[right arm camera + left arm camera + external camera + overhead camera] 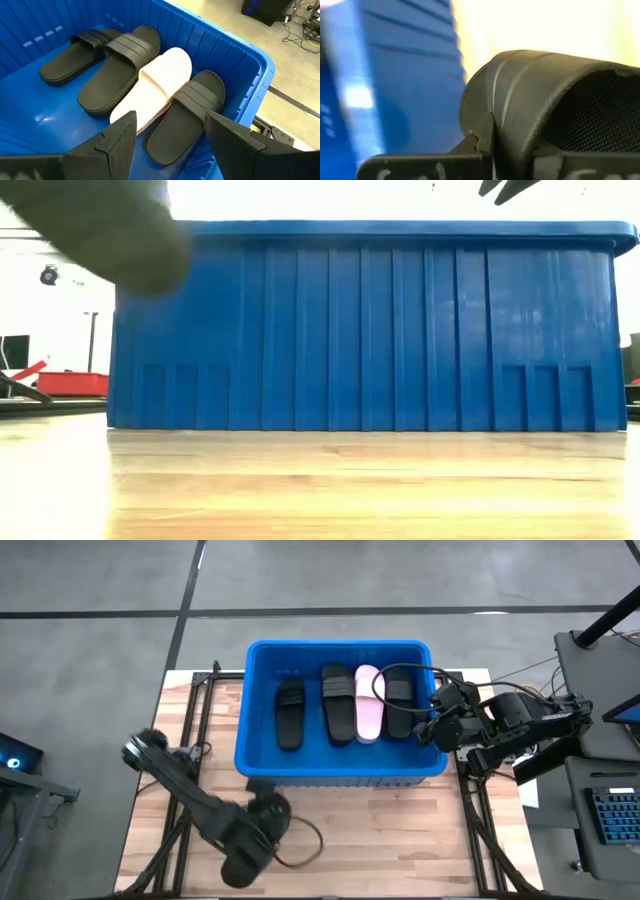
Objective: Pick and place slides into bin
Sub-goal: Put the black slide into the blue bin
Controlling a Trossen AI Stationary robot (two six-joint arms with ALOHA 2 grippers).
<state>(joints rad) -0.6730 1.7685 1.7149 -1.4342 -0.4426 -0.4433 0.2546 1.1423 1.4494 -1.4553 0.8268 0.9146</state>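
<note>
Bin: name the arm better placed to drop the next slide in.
Left. The left gripper appears to hold a black slide just outside the bin's front wall. The right gripper hangs open and empty over the four slides already inside.

Bright even light, blown-out background behind the bin, blurred dark arm up close

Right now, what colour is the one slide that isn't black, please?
Pale pink slide, clearest in the right wrist view.
</note>
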